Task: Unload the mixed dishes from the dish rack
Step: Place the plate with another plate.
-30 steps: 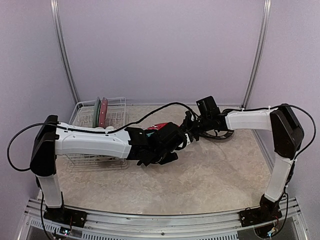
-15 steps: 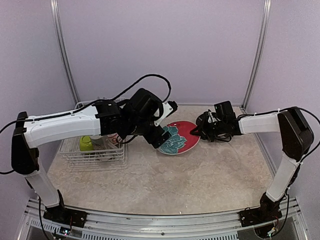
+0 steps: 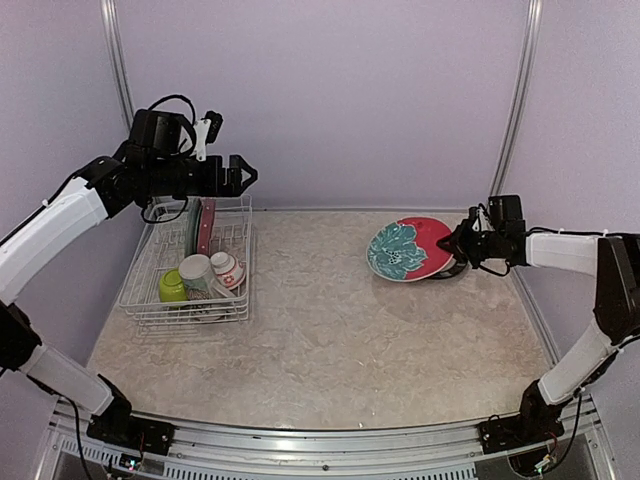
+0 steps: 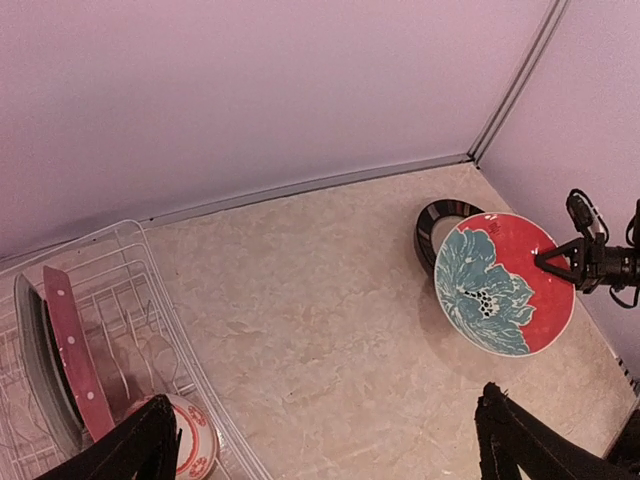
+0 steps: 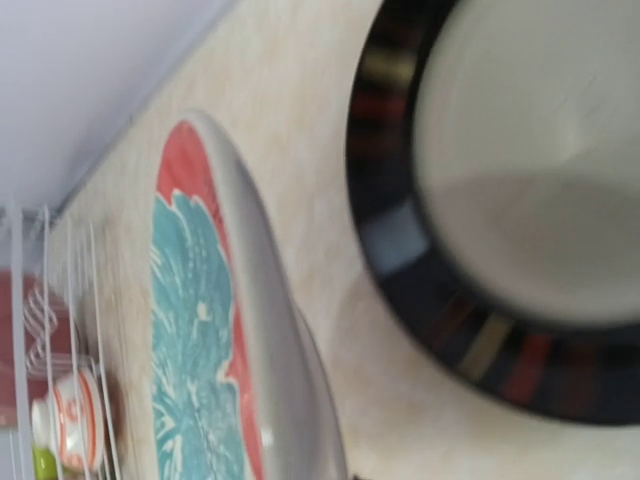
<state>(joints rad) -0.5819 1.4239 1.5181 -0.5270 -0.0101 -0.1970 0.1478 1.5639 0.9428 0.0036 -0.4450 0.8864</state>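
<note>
My right gripper (image 3: 461,243) is shut on the right rim of the red plate with the teal flower (image 3: 405,250). It holds the plate tilted, low over the table, beside a black-rimmed plate (image 3: 452,270) that lies flat. The left wrist view shows the red plate (image 4: 500,285) and the black-rimmed plate (image 4: 436,222). My left gripper (image 3: 243,174) is open and empty, high above the back of the white wire dish rack (image 3: 135,292). In the rack stand a grey-teal plate (image 3: 192,225) and a pink plate (image 3: 207,225), with a lime-green bowl (image 3: 172,287), a cream mug (image 3: 197,272) and a small white-and-red bowl (image 3: 228,268).
The rack stands at the table's left against the back wall. Metal corner posts (image 3: 510,110) rise at the back left and back right. The right wall is close behind my right arm.
My left gripper moved away from the red flower plate and swung up and left to above the rack. My right gripper carried the plate right, next to the black-rimmed plate.
</note>
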